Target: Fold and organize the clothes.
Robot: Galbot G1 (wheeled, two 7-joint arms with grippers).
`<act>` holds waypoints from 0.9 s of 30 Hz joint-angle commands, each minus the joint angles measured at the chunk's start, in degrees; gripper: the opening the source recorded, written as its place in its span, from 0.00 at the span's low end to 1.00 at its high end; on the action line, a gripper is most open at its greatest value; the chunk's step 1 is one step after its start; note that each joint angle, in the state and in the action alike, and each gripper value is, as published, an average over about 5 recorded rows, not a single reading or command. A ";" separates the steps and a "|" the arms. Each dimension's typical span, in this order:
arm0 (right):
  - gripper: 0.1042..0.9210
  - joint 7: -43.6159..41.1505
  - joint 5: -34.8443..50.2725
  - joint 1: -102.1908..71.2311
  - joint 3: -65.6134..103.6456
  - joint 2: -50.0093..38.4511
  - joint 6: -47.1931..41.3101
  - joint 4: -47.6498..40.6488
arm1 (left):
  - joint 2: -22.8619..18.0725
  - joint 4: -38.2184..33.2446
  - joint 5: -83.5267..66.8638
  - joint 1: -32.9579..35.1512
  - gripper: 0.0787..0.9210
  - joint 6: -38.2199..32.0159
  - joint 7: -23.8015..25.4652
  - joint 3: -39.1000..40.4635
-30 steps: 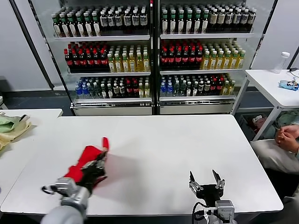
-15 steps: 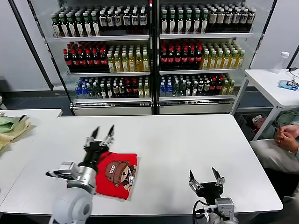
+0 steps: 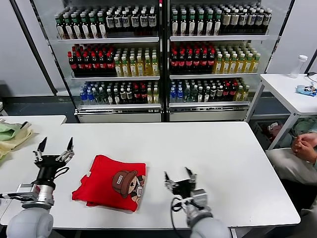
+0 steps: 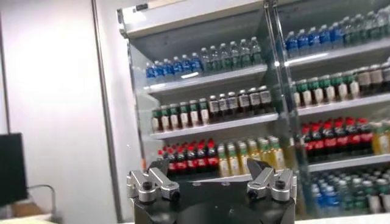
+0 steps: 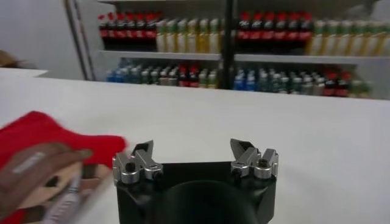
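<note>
I see the folded red shirt (image 3: 111,182) flat on the table (image 3: 223,153), print up, long axis slanting; left gripper (image 3: 53,148) and right gripper (image 3: 179,175) both open, empty.

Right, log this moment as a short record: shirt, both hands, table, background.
shirt: red T-shirt lies folded on the white table, cartoon print facing up
left hand: open, raised to the left of the shirt, holding nothing
right hand: open, low over the table just right of the shirt, holding nothing
contact: neither hand touches the shirt
side table: pale green cloth heap at the far left
background: drinks coolers full of bottles
</note>
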 commanded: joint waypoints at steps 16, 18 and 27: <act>0.88 2.16 21.59 10.98 -11.55 4.04 -0.12 -17.16 | -1.39 4.39 6.67 1.40 0.88 -2.84 1.61 -0.74; 0.88 1.87 21.90 11.29 -11.56 4.39 -0.11 -17.62 | -1.54 4.32 6.75 1.44 0.88 -2.82 1.59 -0.66; 0.75 3.53 23.69 10.69 -11.67 4.75 -0.10 -16.85 | -1.69 4.64 6.71 1.69 0.88 -2.87 1.31 -0.98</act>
